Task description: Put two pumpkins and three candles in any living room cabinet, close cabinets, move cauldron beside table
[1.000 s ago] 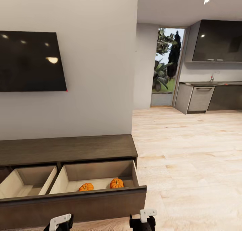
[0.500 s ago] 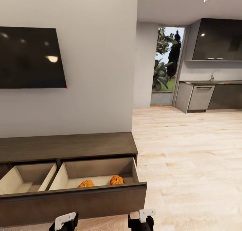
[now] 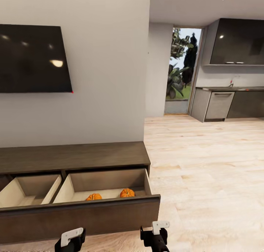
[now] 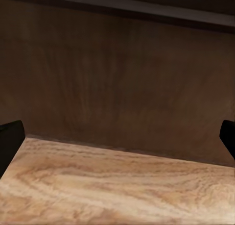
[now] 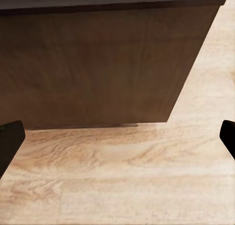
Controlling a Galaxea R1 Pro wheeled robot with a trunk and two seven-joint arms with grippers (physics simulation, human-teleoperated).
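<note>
Two pumpkins are seen inside the cabinet's right-hand drawer, which is pulled out, both near its front wall, one toward the middle and one toward the right corner; the drawer beside it on the left is also pulled out. The left claw and the right claw are held spread wide, empty, low above the floor and facing the dark drawer front. A TV is mounted on the wall above the cabinet.
</note>
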